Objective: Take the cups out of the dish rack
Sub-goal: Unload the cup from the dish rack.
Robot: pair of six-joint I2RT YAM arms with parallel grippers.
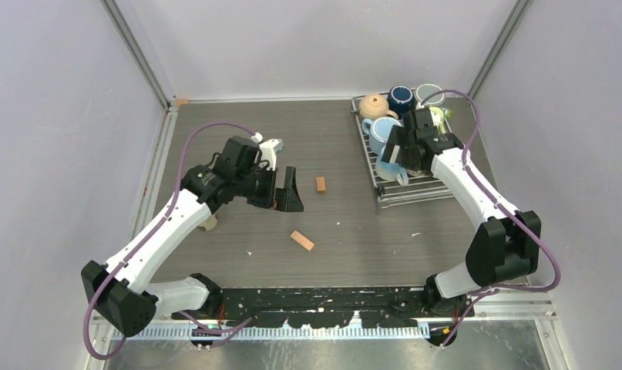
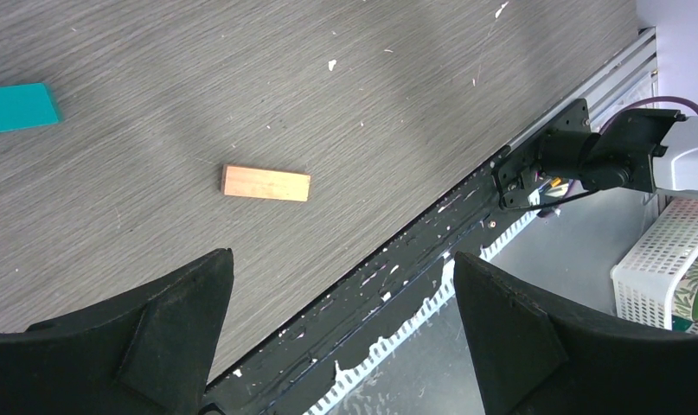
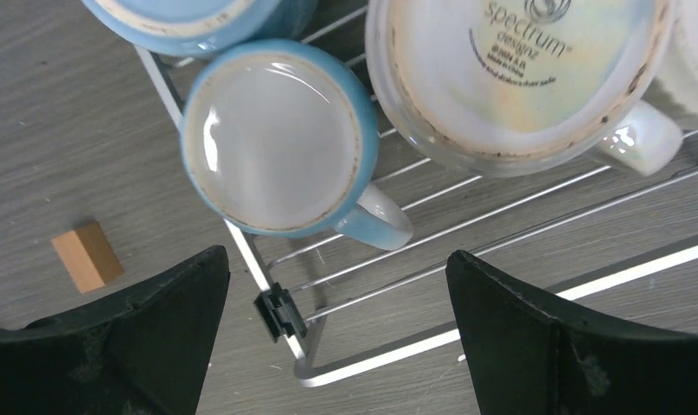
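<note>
Right pincer is hovering wide open, empty, over a blue cup in the rack. Left pincer is gaping, empty.

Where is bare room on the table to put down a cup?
Bare table lies between the two orange blocks and the dish rack, and along the far edge left of it. Crowded: the rack's far half, packed with cups.

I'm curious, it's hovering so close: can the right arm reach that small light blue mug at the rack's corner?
Probably yes: its open fingers hang above the light blue mug, nothing covers it, though a bigger mug sits close beside.
</note>
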